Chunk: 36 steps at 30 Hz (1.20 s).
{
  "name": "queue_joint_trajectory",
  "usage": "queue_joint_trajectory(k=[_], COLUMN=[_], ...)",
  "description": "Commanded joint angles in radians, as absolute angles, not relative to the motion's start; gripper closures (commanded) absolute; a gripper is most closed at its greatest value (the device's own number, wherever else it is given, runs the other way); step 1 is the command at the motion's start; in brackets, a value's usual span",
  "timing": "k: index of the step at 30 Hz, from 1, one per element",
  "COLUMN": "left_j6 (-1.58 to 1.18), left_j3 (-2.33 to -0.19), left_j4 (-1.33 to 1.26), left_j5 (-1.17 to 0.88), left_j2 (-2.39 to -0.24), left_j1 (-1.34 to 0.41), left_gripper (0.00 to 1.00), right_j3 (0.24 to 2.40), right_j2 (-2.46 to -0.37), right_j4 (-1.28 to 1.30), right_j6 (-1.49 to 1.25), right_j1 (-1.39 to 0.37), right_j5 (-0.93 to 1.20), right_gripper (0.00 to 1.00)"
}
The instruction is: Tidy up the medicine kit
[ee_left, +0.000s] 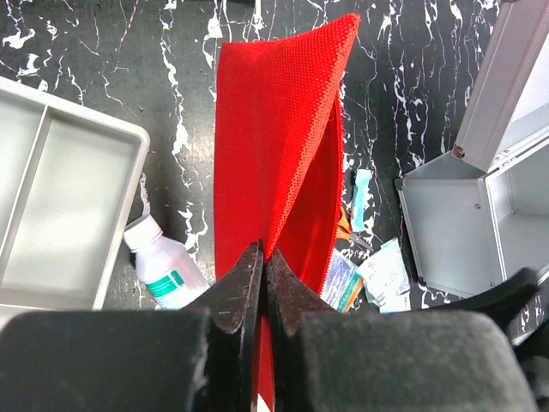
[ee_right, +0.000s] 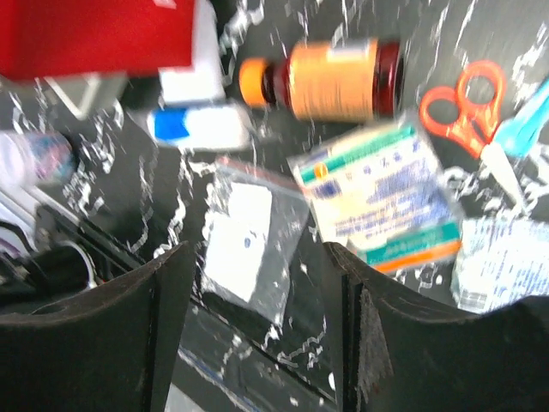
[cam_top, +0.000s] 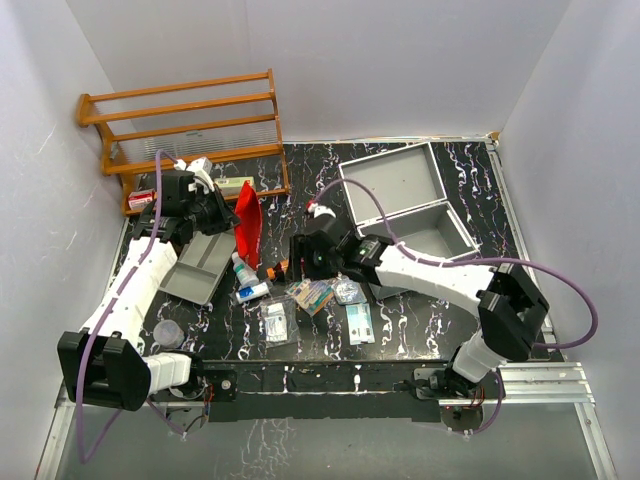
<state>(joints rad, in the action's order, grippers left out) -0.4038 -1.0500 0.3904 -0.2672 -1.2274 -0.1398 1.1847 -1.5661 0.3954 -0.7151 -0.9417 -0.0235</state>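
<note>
My left gripper (cam_top: 218, 207) is shut on the top edge of the red pouch (cam_top: 248, 226) and holds it upright over the table; in the left wrist view the fingertips (ee_left: 263, 257) pinch the red fabric (ee_left: 274, 146). My right gripper (cam_top: 304, 258) is open and empty, low over the loose supplies. In the right wrist view its gap (ee_right: 257, 283) hangs over a clear bag with a white pad (ee_right: 244, 245). Beyond it lie a brown bottle with an orange cap (ee_right: 330, 79), a printed packet (ee_right: 382, 193), orange scissors (ee_right: 463, 107) and a white tube with a blue cap (ee_right: 197, 124).
An open grey case (cam_top: 405, 178) stands at the back right. A grey divided tray (cam_top: 198, 266) lies at the left, a white bottle (cam_top: 243, 268) beside it. Flat packets (cam_top: 360, 322) lie near the front. A wooden rack (cam_top: 185, 125) stands at the back left. A clear cup (cam_top: 167, 333) sits front left.
</note>
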Motion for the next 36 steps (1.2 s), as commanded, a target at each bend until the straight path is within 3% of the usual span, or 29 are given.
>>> queue_joint_trajectory(k=[1,17,29,36], left_j6=[-0.4,-0.427,-0.402,-0.396], left_j3=[-1.103,-1.126,-1.165,-1.178], left_j4=[0.435,0.509,0.55,0.562], left_j5=[-0.277,-0.303,-0.307,-0.305], left_j2=[-1.213,-1.175,-1.18,-1.183], left_j1=[-0.14,-0.141,-0.141,-0.141], left_gripper=[1.0,1.0,1.0,1.0], right_j3=[1.107,1.058,1.081,1.077], right_j2=[-1.545,-1.715,-1.84,-1.839], right_j4=[0.348,0.264,0.258,0.244], right_j6=[-0.762,-0.799,-0.8,-0.819], right_j1=[-0.973,-1.045,-1.045,-1.045], right_j5=[0.046,0.082,0.105,0.078], right_gripper=[0.44,0.63,0.7,0.9])
